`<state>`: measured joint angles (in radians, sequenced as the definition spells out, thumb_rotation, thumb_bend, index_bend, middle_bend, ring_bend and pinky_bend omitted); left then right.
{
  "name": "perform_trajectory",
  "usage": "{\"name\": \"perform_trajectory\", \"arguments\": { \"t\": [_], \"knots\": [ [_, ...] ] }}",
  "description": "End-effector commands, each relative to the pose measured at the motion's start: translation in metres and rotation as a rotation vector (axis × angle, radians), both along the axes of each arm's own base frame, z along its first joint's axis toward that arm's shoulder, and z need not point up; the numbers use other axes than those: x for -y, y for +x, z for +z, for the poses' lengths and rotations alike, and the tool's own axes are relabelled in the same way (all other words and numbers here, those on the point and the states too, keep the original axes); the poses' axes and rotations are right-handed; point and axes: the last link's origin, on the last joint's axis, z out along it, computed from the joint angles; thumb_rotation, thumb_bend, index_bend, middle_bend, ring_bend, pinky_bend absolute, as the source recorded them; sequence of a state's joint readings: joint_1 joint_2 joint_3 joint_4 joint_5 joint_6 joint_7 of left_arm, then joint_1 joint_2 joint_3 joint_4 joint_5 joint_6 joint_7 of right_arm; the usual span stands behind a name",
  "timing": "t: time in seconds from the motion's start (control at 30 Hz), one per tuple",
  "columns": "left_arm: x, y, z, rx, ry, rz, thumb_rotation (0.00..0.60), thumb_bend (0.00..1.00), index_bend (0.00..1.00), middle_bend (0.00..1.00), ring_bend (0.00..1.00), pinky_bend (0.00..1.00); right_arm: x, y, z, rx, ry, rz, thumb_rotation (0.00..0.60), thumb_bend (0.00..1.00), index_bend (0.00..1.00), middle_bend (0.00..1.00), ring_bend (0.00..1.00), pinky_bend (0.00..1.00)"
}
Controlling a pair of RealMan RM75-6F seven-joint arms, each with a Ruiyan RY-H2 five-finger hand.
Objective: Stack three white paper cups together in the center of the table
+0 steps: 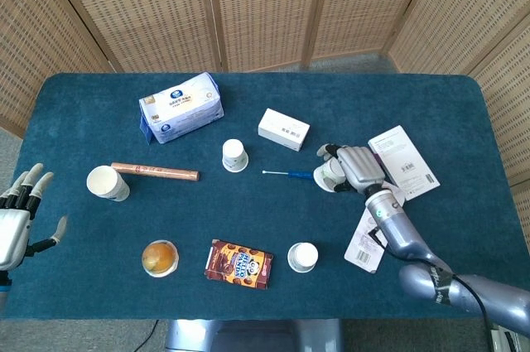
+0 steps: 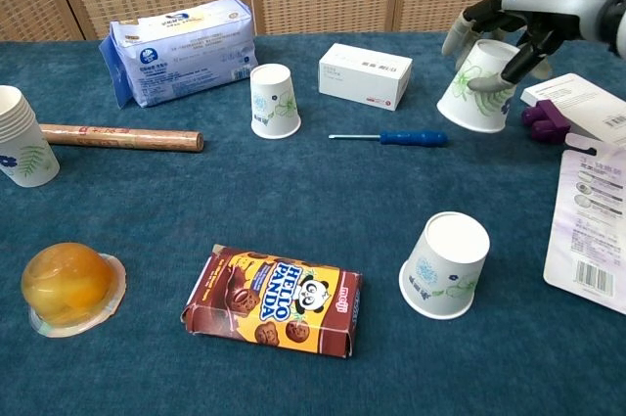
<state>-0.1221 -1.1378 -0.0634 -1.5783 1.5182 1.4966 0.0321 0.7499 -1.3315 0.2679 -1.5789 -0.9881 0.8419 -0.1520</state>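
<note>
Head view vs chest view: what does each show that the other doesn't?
Only the head view shows the left hand, open over the table's left edge, the whole table and the right forearm. Only the chest view shows that the held cup is upside down, tilted, and off the cloth, and that the left cup is a nested stack. Both show the right hand gripping that cup, the upside-down cups at centre and front, screwdriver, white box, tissue pack, roll, cookie box and jelly.
</note>
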Motion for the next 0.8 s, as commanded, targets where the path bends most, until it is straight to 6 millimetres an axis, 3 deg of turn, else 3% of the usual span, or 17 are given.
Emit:
{"name": "perform_trajectory", "arguments": {
  "t": [0.03,0.5,0.8],
  "knots": [
    [0.001,0.001,0.001,0.000,0.002,-0.003,0.295,0.47,0.00,0.00,0.00,0.20,-0.013,-0.003,0.007,0.009,0.023,0.006,0.600,0.39,0.29,0.38,0.39,0.77],
    [0.005,0.004,0.004,0.004,0.019,-0.006,0.295,0.47,0.00,0.00,0.00,0.20,-0.049,-0.010,0.028,0.075,0.105,0.081,0.600,0.37,0.29,0.38,0.39,0.77],
    [0.007,0.005,0.006,0.008,0.027,0.002,0.291,0.47,0.00,0.00,0.00,0.20,-0.070,-0.015,0.029,0.077,0.171,0.135,0.600,0.37,0.29,0.38,0.39,0.76]
  ]
}}
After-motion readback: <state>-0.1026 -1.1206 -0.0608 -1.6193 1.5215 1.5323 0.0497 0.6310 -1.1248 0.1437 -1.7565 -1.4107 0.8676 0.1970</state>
